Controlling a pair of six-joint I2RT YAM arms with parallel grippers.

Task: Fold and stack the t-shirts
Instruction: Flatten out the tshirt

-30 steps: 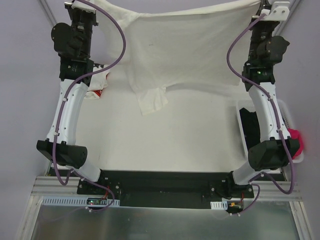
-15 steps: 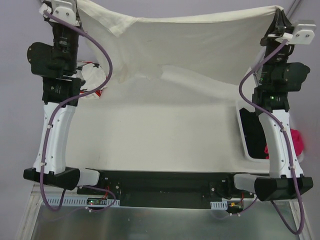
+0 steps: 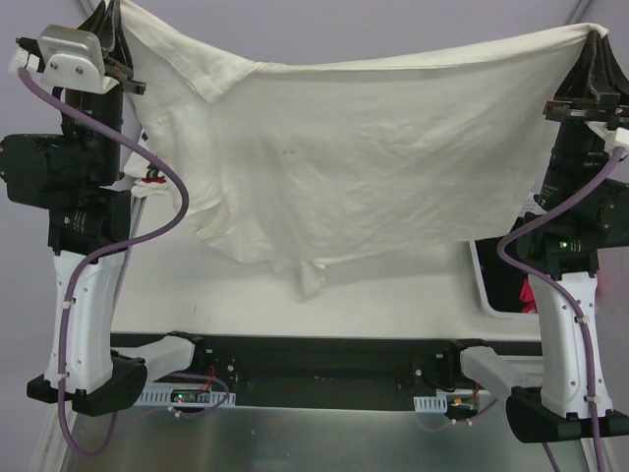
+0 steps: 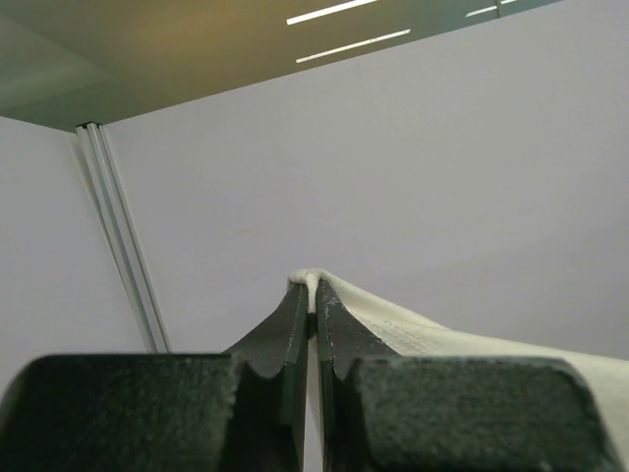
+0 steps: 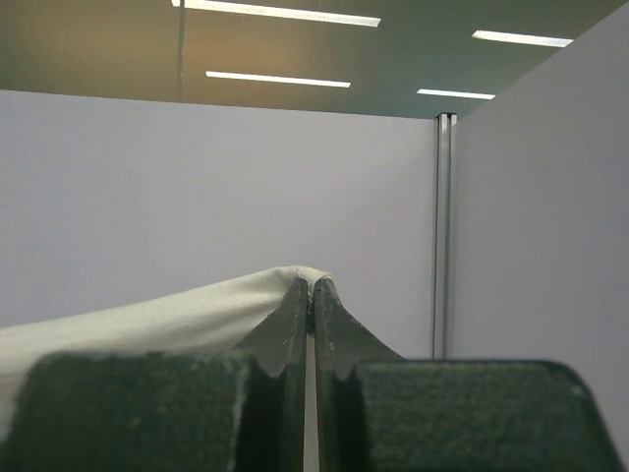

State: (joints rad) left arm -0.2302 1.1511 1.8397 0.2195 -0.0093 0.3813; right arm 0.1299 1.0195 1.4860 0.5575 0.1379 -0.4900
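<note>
Likely, a corner could be lost if the span is pulled any tighter, since only a thin edge of cloth is pinched in each pair of jaws. The dangling flap, probably a sleeve, could also be trapped underneath when the shirt [image 3: 364,147] is lowered. One top corner is clenched in the left gripper [image 3: 110,18], the other in the right gripper [image 3: 596,39], so the shirt is hung between the arms, above the table [image 3: 393,300]. It is seen spread wide, cream, creased, sagging a little along its top edge.
</note>
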